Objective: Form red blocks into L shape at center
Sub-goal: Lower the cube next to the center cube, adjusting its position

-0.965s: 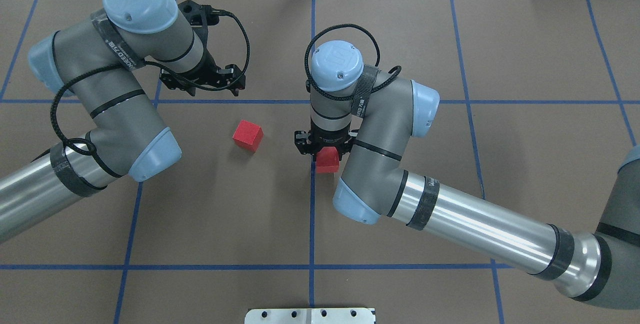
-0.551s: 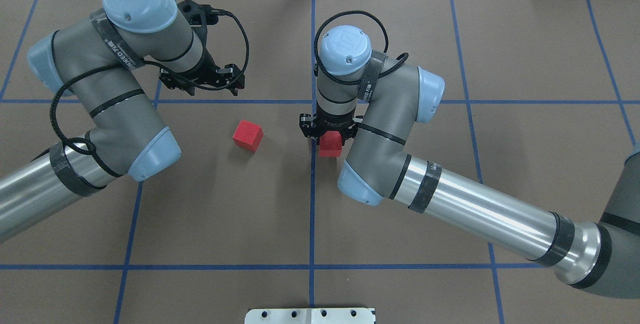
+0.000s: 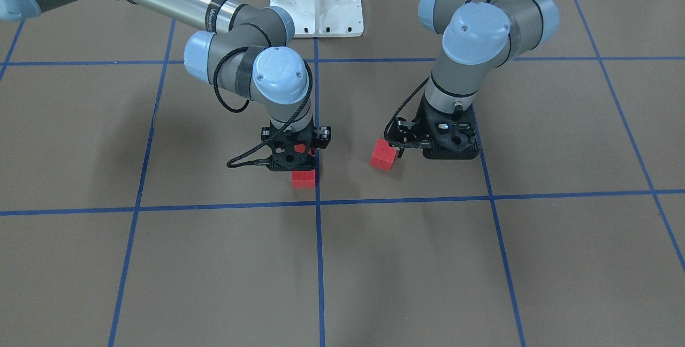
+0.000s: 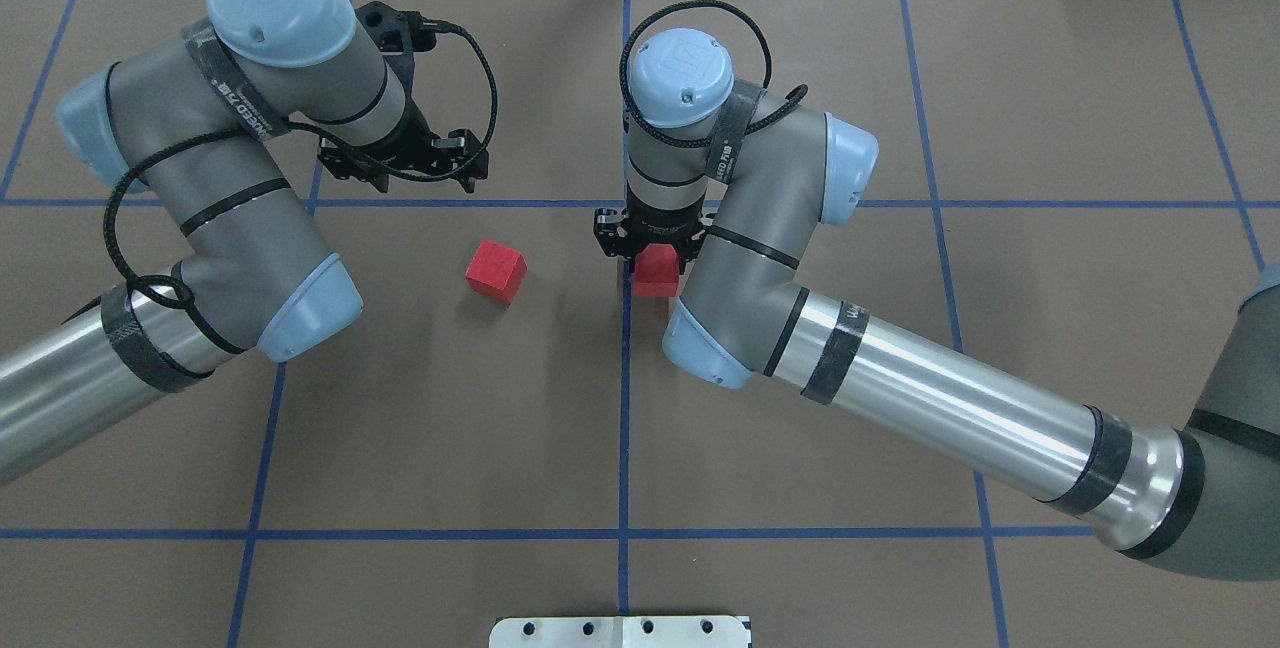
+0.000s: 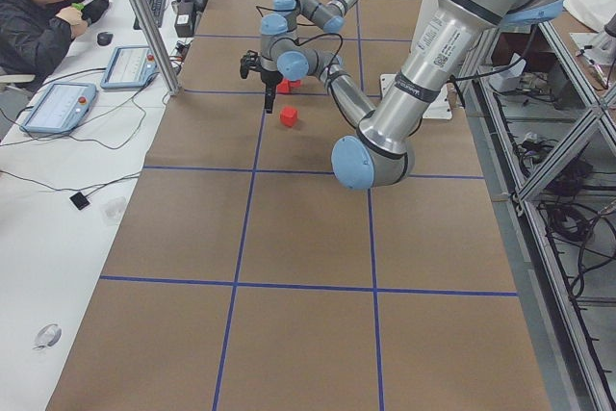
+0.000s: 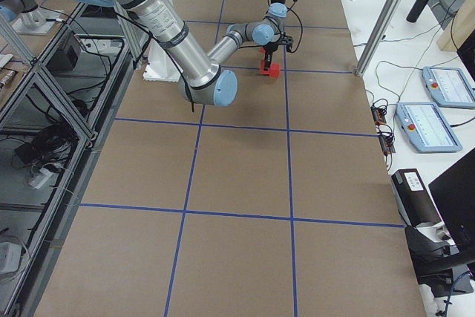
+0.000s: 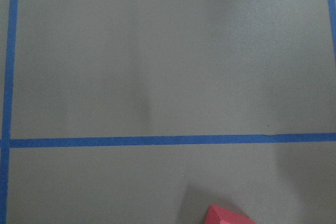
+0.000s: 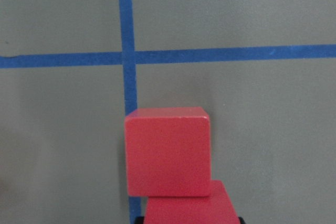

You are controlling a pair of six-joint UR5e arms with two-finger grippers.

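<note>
My right gripper is shut on a red block low over the table, just short of the center crossing. In the right wrist view that held block sits at the bottom edge, and a second red block lies on the table against it, nearer the crossing. The front view shows this second block below the right gripper. A third red block lies loose to the left. My left gripper is empty, with jaws that look spread, beyond that block.
The brown surface carries a grid of blue tape lines. The white base plate is at the near edge. A person sits at a side desk with tablets, away from the arms.
My right gripper has moved away from the robot toward the crossing, carrying its red block along the vertical tape line. The left arm and the loose block have not moved.
</note>
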